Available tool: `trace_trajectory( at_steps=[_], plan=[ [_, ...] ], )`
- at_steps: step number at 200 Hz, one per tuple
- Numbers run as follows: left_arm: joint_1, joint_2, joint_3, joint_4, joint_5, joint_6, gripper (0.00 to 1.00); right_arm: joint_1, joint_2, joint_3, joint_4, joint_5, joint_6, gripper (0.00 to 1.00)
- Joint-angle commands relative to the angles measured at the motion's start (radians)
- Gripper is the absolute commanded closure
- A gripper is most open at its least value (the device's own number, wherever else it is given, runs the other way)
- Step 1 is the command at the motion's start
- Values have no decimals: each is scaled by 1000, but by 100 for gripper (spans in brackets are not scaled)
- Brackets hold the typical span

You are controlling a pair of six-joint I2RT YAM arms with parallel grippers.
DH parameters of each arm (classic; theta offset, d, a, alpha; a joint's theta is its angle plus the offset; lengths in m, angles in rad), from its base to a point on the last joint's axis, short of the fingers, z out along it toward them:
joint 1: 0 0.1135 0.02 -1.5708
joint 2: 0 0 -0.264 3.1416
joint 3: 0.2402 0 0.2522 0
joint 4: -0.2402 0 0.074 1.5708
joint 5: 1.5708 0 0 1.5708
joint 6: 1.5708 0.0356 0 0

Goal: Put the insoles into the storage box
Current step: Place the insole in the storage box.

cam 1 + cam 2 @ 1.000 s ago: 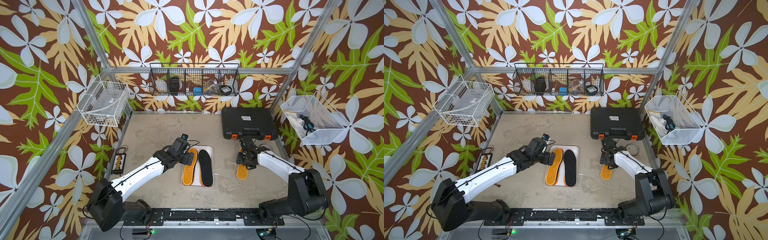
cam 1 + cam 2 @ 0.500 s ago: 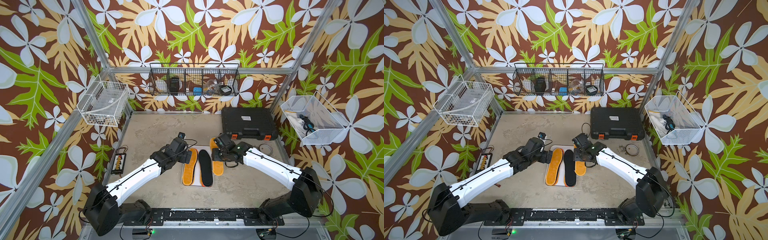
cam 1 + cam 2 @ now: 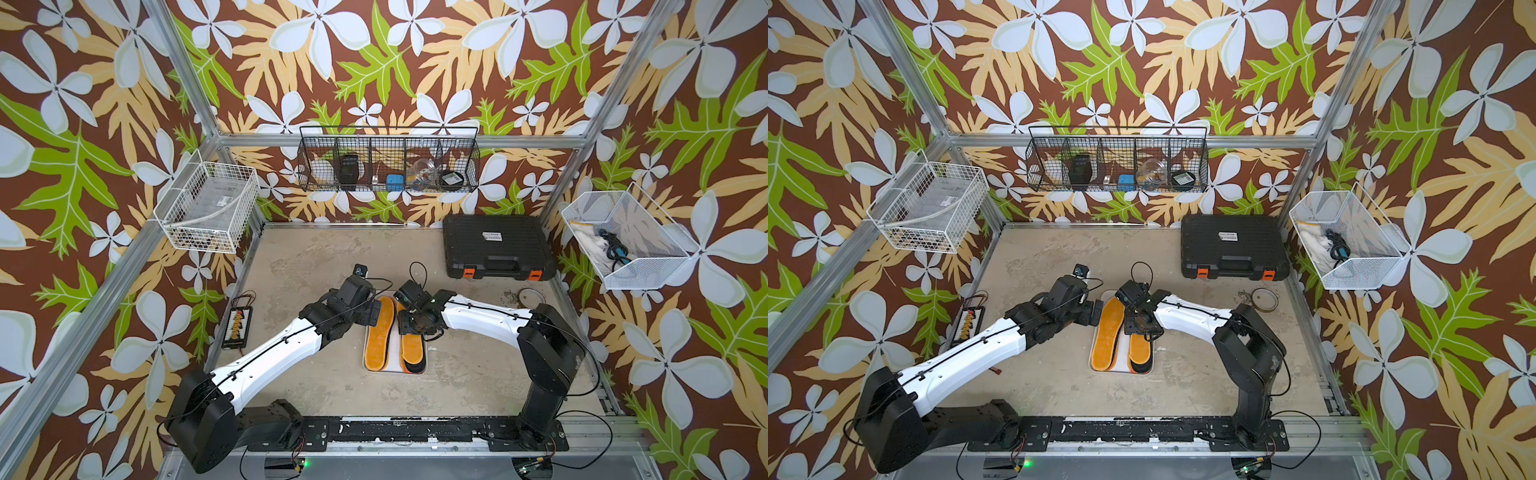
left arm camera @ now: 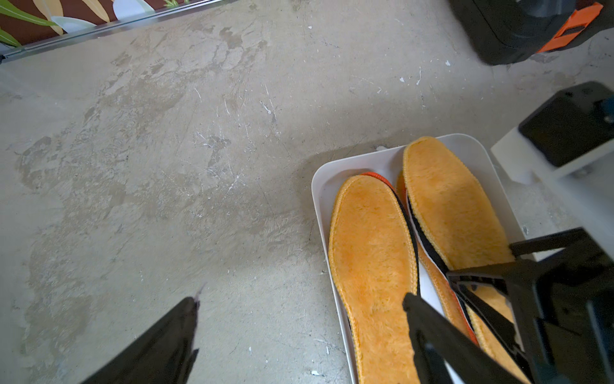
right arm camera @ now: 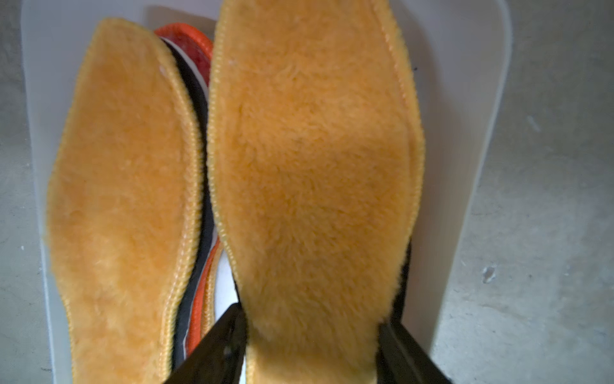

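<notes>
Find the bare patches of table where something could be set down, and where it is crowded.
Free: the table behind the left arm, beside the black case; the front strip between the storage box and the base rail. Crowded: over the box, where the left gripper and the right gripper, clamping an orange insole, meet.

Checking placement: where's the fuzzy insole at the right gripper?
In a top view the fuzzy insole lies in the storage box's right half, its middle between the right gripper's fingers.
</notes>
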Motion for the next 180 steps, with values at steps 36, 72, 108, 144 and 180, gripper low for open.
trace_trajectory(
  at_steps=[36,72,108,144,180],
  plan=[
    [2,-10,-1,9,11,-50,0,2,-18,-23,-16,28,36,37],
    [3,-2,1,8,19,-53,0,7,-43,-25,-39,25,30,36],
    [2,0,2,1,14,-53,0,13,-37,-26,-43,28,19,35],
    [4,-6,-3,0,14,-56,0,23,10,-24,-26,17,22,34],
    [4,-8,-4,-2,12,-56,0,28,10,-34,-29,18,32,32]
  ],
)
